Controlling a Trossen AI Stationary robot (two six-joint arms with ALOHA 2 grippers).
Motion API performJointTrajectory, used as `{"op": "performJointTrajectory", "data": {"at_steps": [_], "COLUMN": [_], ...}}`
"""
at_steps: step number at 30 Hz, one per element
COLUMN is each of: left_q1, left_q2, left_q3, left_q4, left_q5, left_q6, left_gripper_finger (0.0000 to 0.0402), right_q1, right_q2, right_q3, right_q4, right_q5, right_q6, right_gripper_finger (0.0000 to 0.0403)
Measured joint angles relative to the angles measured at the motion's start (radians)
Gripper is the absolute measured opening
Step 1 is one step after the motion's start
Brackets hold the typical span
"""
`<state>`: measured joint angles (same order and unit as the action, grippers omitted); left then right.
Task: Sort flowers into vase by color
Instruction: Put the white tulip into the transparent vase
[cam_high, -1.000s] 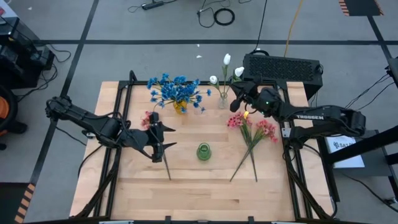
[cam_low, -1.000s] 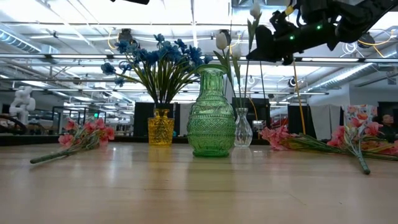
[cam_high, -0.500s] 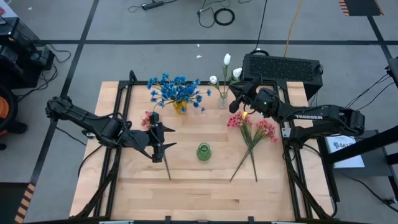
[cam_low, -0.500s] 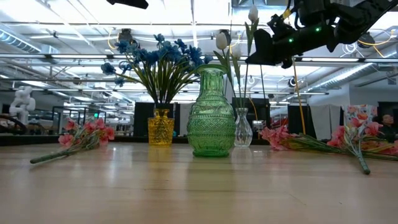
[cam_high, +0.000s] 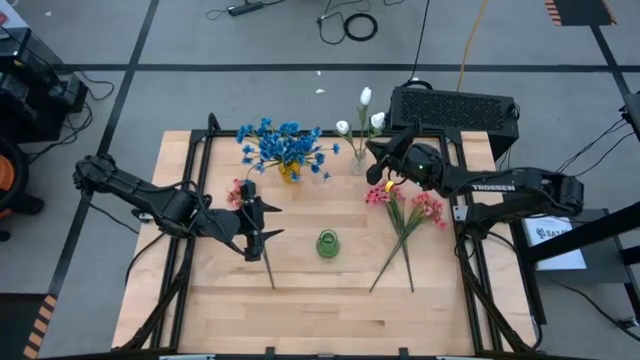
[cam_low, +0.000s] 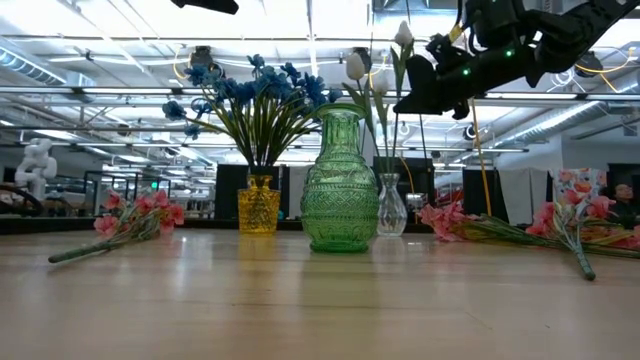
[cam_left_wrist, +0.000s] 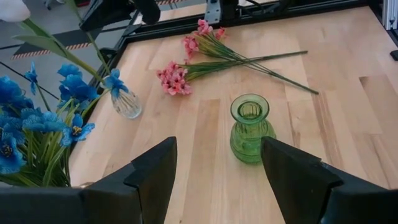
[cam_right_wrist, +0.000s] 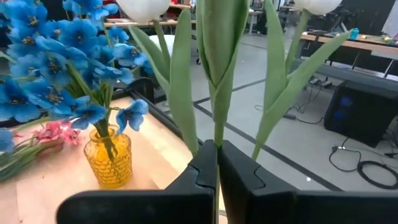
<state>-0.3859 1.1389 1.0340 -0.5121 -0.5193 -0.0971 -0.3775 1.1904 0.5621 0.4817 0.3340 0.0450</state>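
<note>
My right gripper (cam_high: 378, 170) (cam_low: 408, 100) is raised at the far side, right of the small clear vase (cam_high: 358, 162) (cam_low: 390, 205), and is shut on a white tulip (cam_low: 403, 33). Two more white tulips (cam_high: 365, 95) stand in that vase. Blue flowers (cam_high: 285, 145) stand in a yellow vase (cam_low: 258, 205). The green vase (cam_high: 328, 243) (cam_left_wrist: 250, 127) stands mid-table with nothing in it. Pink sprigs lie flat on the right (cam_high: 405, 215) and on the left (cam_high: 240, 192). My left gripper (cam_high: 255, 228) (cam_left_wrist: 214, 186) hovers open over the left sprig's stem. My right gripper pinches the white tulip's green stem (cam_right_wrist: 214, 134) below its leaves, between the two shut fingers (cam_right_wrist: 202, 171). It reaches in roughly level from the table's right, across the stem. The tulip stands upright, its bud above the fingers and its lower stem (cam_low: 395, 150) running down toward the clear vase's mouth.
A black box (cam_high: 455, 108) sits beyond the far right corner. The three vases stand close together across the table's middle and far part. The near part of the wooden table (cam_high: 320, 310) holds only flower stems. Black frame rails (cam_high: 195, 170) run along the sides.
My right gripper has moved down and slightly toward the table's left, toward the clear vase, staying shut. The held tulip has come down with it, its bud nearer the two standing tulips.
</note>
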Motion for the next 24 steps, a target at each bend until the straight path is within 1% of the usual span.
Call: {"op": "performJointTrajectory", "data": {"at_steps": [6,9,24], "left_q1": [0.000,0.000,0.000], "left_q2": [0.000,0.000,0.000], "left_q3": [0.000,0.000,0.000], "left_q4": [0.000,0.000,-0.004], "left_q5": [0.000,0.000,0.000], "left_q6": [0.000,0.000,0.000], "left_gripper_finger": [0.0239,0.0239,0.0239], "right_q1": [0.000,0.000,0.000], "right_q2": [0.052,0.076,0.092], "right_q3": [0.000,0.000,0.000], "right_q4": [0.018,0.032,0.037], "right_q5": [0.000,0.000,-0.004], "right_q6": [0.015,0.015,-0.066], "right_gripper_finger": [0.0001,0.0010,0.0095]}}
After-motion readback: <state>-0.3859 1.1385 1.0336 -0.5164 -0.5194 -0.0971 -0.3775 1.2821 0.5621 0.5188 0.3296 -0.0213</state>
